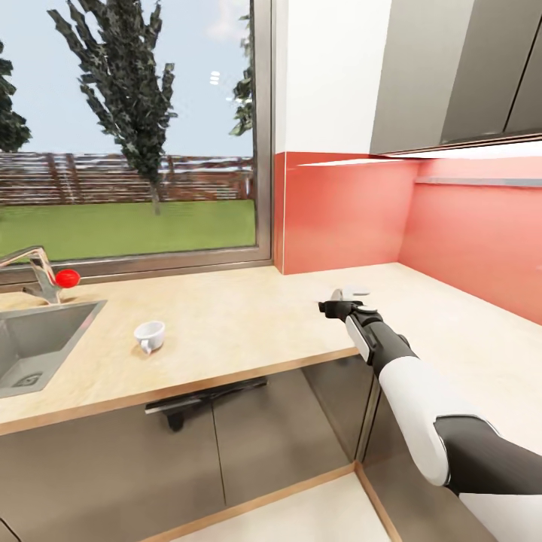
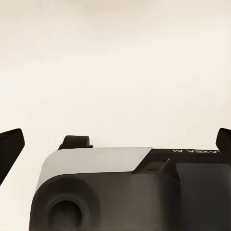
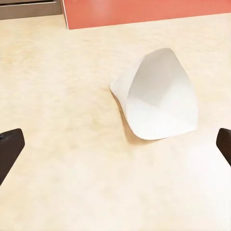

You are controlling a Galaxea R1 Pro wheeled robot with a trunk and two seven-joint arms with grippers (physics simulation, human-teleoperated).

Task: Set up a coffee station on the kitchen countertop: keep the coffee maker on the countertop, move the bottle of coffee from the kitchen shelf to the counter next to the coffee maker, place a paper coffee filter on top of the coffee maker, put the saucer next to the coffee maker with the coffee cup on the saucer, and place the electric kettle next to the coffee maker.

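Right pincer [image 1: 333, 305]: reaches low over the counter [image 1: 226, 331] near the inner corner by the red backsplash [image 1: 342, 214]; in the right wrist view its two dark fingertips [image 3: 9, 147] stand wide apart at the frame's edges with nothing between them.
Paper coffee filter [image 3: 161, 96]: lies on the counter straight ahead of the right pincer, just beyond its tips, not touched; in the head view it shows as a small white shape [image 1: 352, 290] right behind the pincer.
Filter's axis: the cone lies on its side, its open mouth to the right and its narrow, folded end to the left in the right wrist view, roughly across the pincer's line; a flat face is turned up.
Nearer arm: the right, by far.
Left pincer [image 2: 115, 144]: its fingertips stand apart in the left wrist view, against a plain pale surface and part of the robot's own body; it holds nothing.
Coffee cup [image 1: 149, 336]: stands upright on the counter near the sink [image 1: 45, 339], well apart from the filter.
Coming move, as I judge it: a short advance and descent so the fingers straddle the filter's thin raised edge, then close.
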